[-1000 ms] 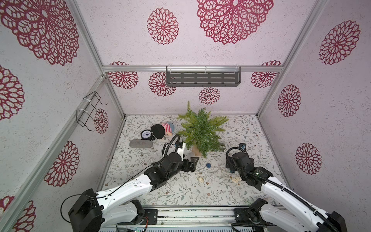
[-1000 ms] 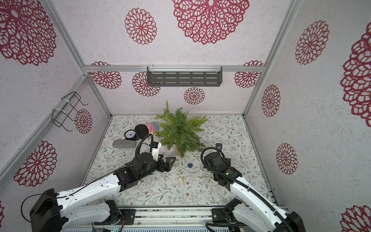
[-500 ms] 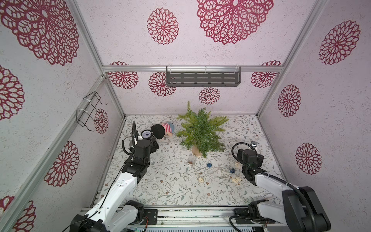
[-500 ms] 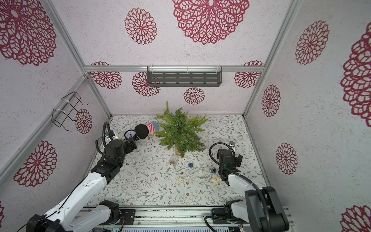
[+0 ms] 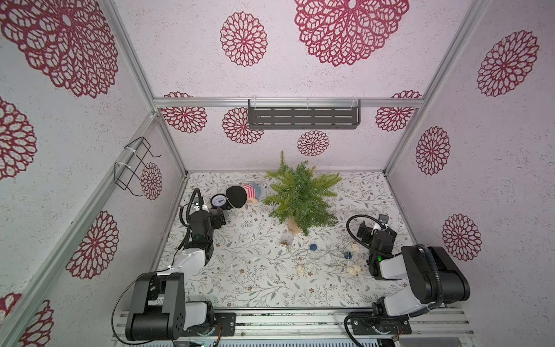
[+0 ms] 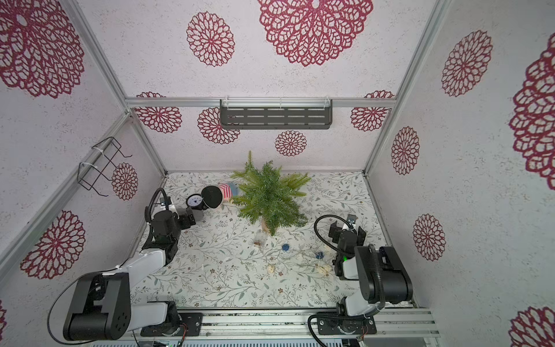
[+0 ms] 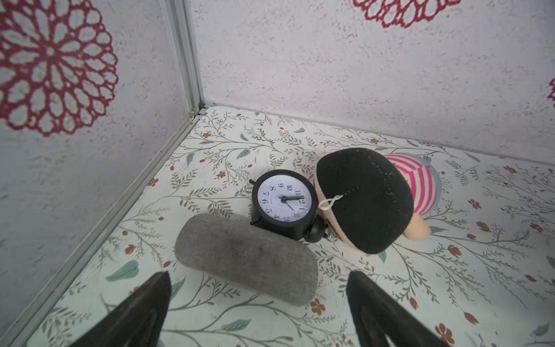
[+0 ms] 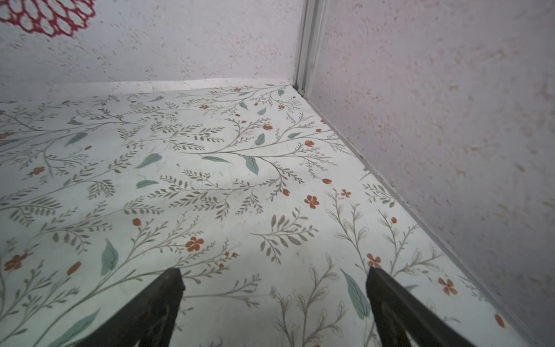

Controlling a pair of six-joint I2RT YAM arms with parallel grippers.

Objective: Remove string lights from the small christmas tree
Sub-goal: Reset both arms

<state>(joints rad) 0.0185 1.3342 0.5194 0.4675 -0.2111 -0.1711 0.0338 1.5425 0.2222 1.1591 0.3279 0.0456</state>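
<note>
1. String lights (image 5: 313, 247): I see them off the small christmas tree (image 5: 300, 198), strewn on the surface (image 5: 240, 270) to its near right. The clear battery box (image 5: 286, 237) lies just beside the tree's base.
2. Handling, as I judge: light, limp, snag-prone wire with crushable woven balls. I would pinch the wire beside a ball, or the rigid box.
3. Left jaws: apart, empty, far-left by the clock (image 7: 283, 199).
4. Right jaws: apart, empty, over bare surface at right.

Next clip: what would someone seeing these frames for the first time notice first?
The bushy green small christmas tree stands upright near the back middle of the flowered table, no lights visible on it. The string lights lie loose on the table in front of it, toward the right arm. A black clock and a doll sit back left.
</note>
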